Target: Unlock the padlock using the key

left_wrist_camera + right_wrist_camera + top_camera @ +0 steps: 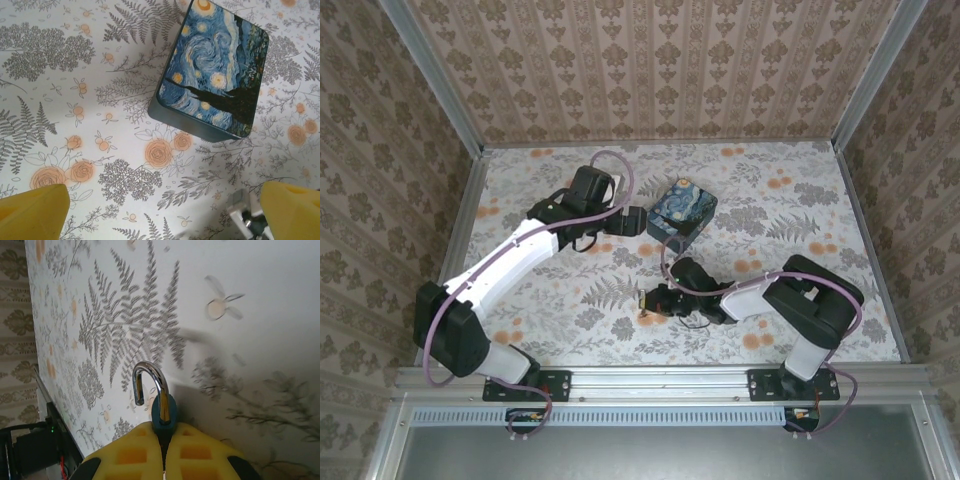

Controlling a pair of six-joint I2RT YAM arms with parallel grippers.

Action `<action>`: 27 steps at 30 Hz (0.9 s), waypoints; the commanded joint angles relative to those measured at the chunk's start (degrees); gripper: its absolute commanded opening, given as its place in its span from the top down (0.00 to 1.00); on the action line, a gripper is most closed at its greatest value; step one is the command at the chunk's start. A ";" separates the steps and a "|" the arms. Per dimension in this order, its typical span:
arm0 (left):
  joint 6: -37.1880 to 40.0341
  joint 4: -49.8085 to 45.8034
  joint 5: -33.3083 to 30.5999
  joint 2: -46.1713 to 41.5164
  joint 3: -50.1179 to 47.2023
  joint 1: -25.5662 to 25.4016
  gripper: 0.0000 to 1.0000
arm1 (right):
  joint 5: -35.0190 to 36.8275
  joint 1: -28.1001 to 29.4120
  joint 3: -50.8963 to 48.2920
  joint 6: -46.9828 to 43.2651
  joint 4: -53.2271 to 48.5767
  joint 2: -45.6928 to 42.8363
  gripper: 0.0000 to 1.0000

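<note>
Padlock point(163, 412), small and teal, is pinched edge-on between the right fingers point(175, 437). Its silver shackle point(150, 375) curves out beyond their yellow pads, close over the flowered bench point(800, 290) near its front middle. The left fingers point(35, 210) are spread wide and hold nothing. They hover over the bench just short of the painted box point(215, 70), which lies flat.

Painted box point(681, 213) stands mid-table, open tabletop point(820, 180) right of it — far side too
</note>
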 commanded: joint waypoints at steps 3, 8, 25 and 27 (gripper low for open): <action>-1.31 0.88 0.20 -2.31 -2.37 0.61 0.00 | 1.23 -5.42 -4.69 -0.76 -0.66 -4.05 0.76; -1.38 0.86 -0.35 -3.08 -3.16 1.13 0.00 | -0.42 -13.16 -8.10 -4.14 -7.93 -13.41 0.46; 0.37 4.52 -15.48 -12.95 -9.50 13.15 0.00 | 1.87 -42.83 12.34 -24.00 -46.95 -40.79 0.01; 2.82 7.84 -18.37 -15.25 -11.77 14.62 0.00 | 9.96 -43.70 14.94 -26.79 -46.46 -40.08 0.00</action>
